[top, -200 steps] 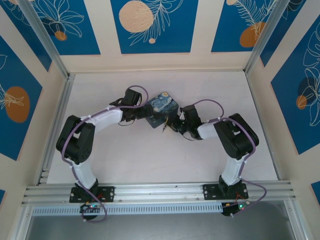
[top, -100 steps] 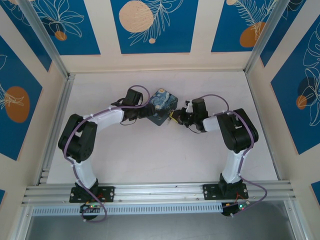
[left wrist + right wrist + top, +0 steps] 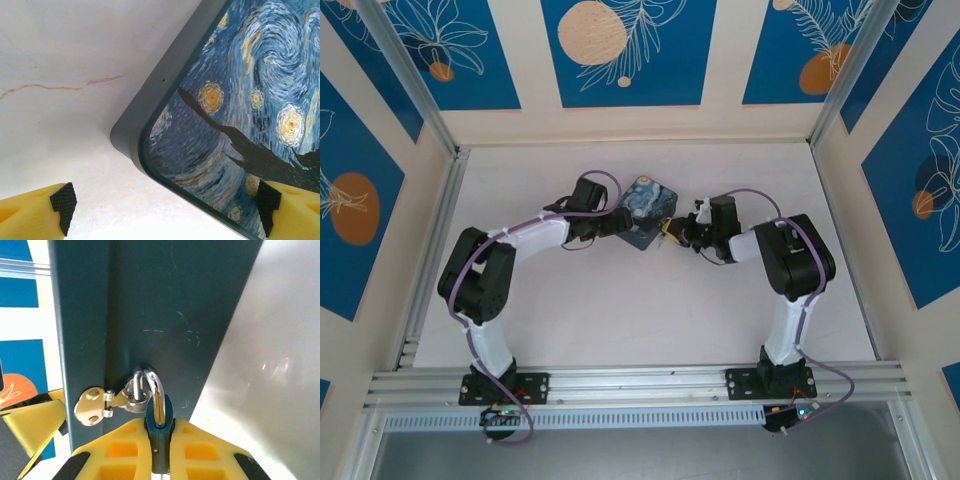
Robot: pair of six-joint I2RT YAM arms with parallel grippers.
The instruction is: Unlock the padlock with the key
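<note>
Closest to us in the right wrist view, the right pincer is squeezed tight on the little blue padlock. Its yellow fingers press on both sides of the lock. Just past that, the shiny loop of the lock goes through a silver latch on the side of the box. One end of the loop is out of the blue body, so we think it is unlocked.

In the left wrist view, the left pincer is wide open and holds nothing. One finger is over the desk and the other is over the painted lid, with a corner of the box between them. We cannot tell if they touch the box.

From above, both pincers meet at the box in the middle of the desk, one on each side.

We cannot tell where the key is. It is too small for us to pick out.

Here is what could go wrong. The box is not gripped, so a tug on the lock could drag or tip it. The lock is small and smooth, so it could slip and swing away.
</note>
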